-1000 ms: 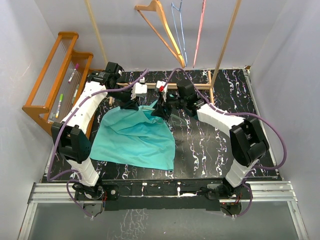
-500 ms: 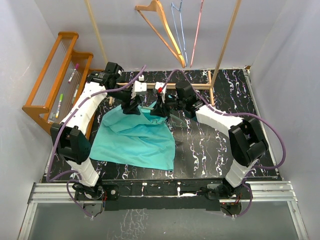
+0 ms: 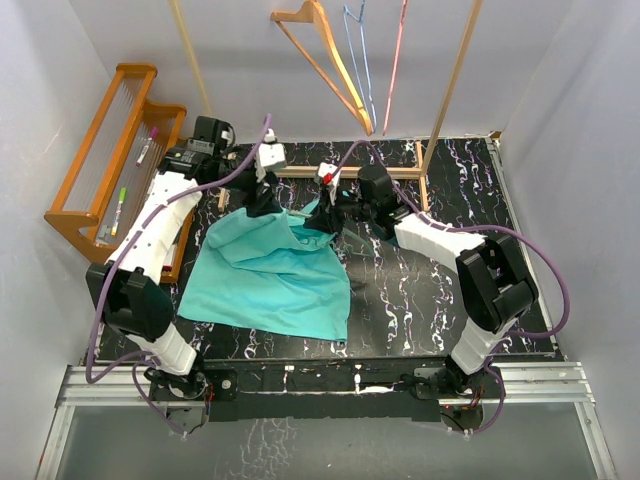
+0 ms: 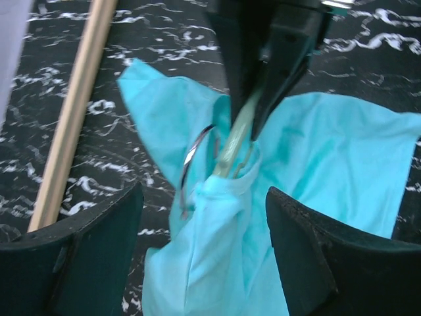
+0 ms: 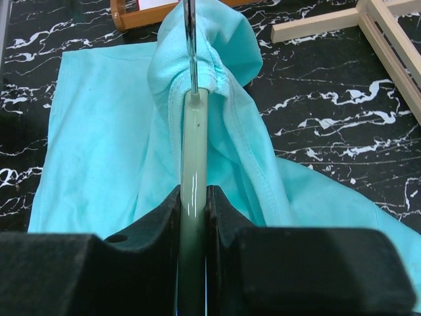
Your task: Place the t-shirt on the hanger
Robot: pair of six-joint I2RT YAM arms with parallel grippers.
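Your right tool (image 5: pixel 194 197) is clamped shut on the hanger (image 5: pixel 195 138). The slim pale-green bar is pinched between both fingers and runs straight ahead of them. Just past the fingertips the bar goes into the t-shirt (image 5: pixel 99 118). The collar (image 5: pixel 204 72) is bunched round the hanger's neck, and the metal hook (image 5: pixel 190 33) pokes out beyond it. The rest of the shirt lies spread on the worktop (image 5: pixel 342 131) to either side of the tool, so I judge the shoulders are not yet seated.

Your left tool (image 4: pixel 204 210) hangs open over that same collar, with its jaws wide on either side of the bunched cloth and gripping nothing.

That is the weak spot, because nothing pins the fabric. If you lift or push the hanger now, the collar may slip back off the neck, or the whole shirt may drag along with it. The bar is thin and smooth, so the cloth's weight could twist it in your right tool's grip. If you close the left tool carelessly, it may trap the hook along with the cloth. Farther ahead and to the right lies a wooden rail (image 5: pixel 316 23), and a wide swing could snag the hook there.
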